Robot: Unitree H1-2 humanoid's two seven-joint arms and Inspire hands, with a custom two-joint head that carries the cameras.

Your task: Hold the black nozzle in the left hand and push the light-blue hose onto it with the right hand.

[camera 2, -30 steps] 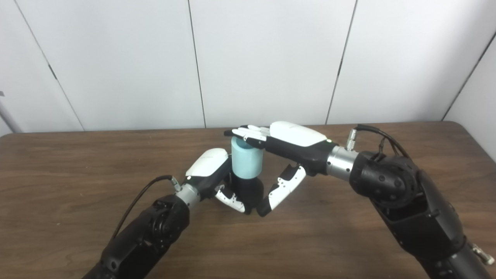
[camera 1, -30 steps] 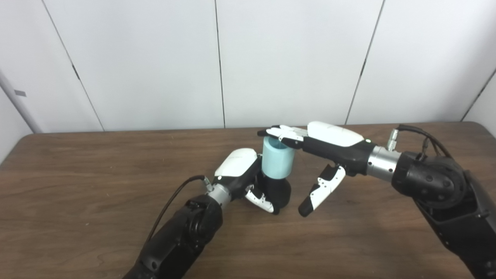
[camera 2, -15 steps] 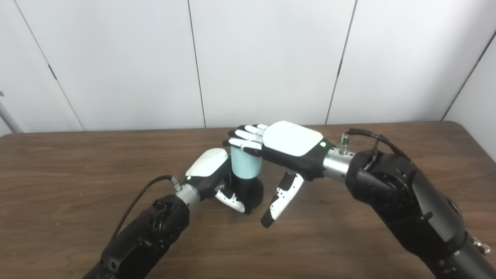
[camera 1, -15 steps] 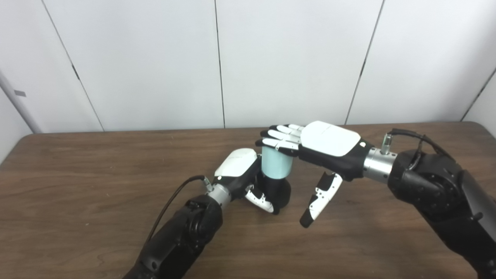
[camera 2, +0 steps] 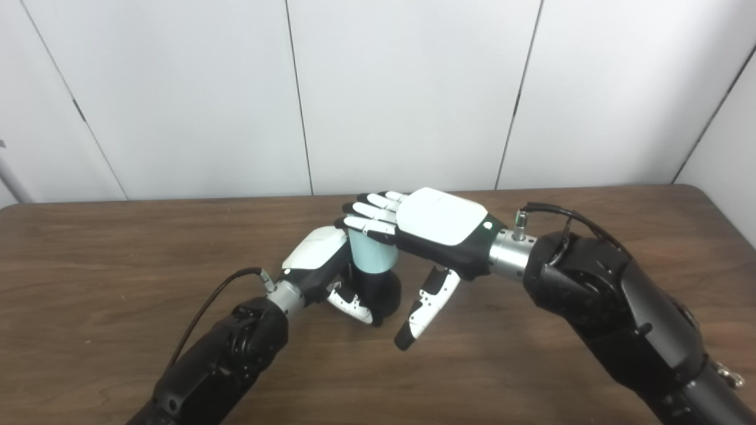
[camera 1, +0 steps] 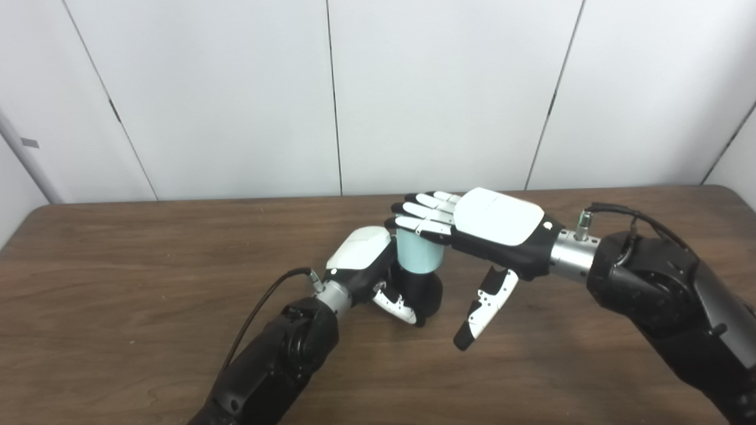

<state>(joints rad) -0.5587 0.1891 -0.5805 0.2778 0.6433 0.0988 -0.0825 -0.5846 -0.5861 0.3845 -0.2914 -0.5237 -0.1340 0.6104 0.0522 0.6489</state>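
Fingers of my left hand (camera 1: 378, 273) wrap the black nozzle (camera 1: 423, 288), upright on the table (camera 1: 147, 283). Light-blue hose (camera 1: 418, 252) sits on top of it. My right hand (camera 1: 472, 227) lies flat over the hose, fingers spread, thumb hanging free.

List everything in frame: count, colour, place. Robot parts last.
hose: 1, light-blue, short upright piece at table centre, seated on the nozzle
nozzle: 1, black, under the hose, standing on the table
table: 1, dark brown wood, fills the lower frame
wall panels: white, behind the table
left hand: 1, white and black, wrapped around the nozzle
right hand: 1, white and black, fingers flat on the hose's top, thumb hanging free
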